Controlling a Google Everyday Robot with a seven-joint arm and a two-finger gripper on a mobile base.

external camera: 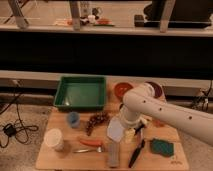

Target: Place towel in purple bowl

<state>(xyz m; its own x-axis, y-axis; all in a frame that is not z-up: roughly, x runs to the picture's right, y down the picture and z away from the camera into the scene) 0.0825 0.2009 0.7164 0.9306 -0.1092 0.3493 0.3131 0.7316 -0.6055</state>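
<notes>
The towel point(116, 129), a pale grey-blue folded cloth, lies at the middle of the wooden table point(60, 160). The purple bowl point(156, 89) stands at the back right, mostly hidden behind my white arm point(165, 112). The arm reaches in from the right and bends down over the table. My gripper point(135, 131) hangs just right of the towel's edge, close to it. I cannot tell whether it touches the towel.
A green tray point(80, 92) and an orange bowl point(122, 90) are at the back. A blue cup point(73, 119), grapes point(96, 121), white cup point(54, 139), grey block point(113, 155), black tool point(136, 152) and green pad point(161, 146) lie around the towel.
</notes>
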